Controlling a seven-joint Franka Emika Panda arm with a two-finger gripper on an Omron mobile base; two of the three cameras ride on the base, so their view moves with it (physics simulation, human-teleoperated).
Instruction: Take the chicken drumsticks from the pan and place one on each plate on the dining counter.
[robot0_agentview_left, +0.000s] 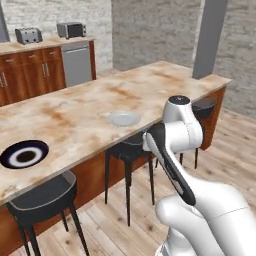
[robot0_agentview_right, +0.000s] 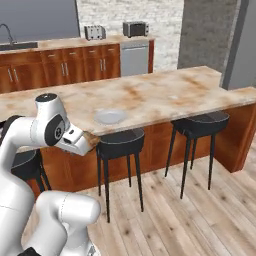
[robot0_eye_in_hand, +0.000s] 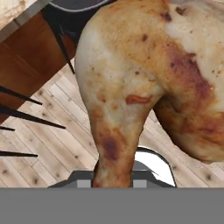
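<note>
My gripper (robot0_eye_in_hand: 112, 183) is shut on a golden-brown chicken drumstick (robot0_eye_in_hand: 131, 83), which looms large in the hand view with wood floor beneath it. In the right base view the gripper (robot0_agentview_right: 86, 143) hangs low beside the dining counter (robot0_agentview_right: 165, 95), the drumstick (robot0_agentview_right: 93, 139) at its tip. One plate (robot0_agentview_left: 24, 154) with a dark rim and pale band round a dark centre lies near the counter's (robot0_agentview_left: 75, 112) front left. A paler round plate (robot0_agentview_left: 124, 119) (robot0_agentview_right: 110, 117) lies mid-counter, just beyond the arm. The pan is out of view.
Black stools (robot0_agentview_left: 42, 200) (robot0_agentview_left: 129, 149) (robot0_agentview_right: 120, 142) (robot0_agentview_right: 200, 125) stand along the counter's front edge, close to the arm. Base cabinets with a toaster (robot0_agentview_left: 28, 35) and a toaster oven (robot0_agentview_left: 71, 30) line the back. A grey pillar (robot0_agentview_left: 210, 37) rises at the counter's far end.
</note>
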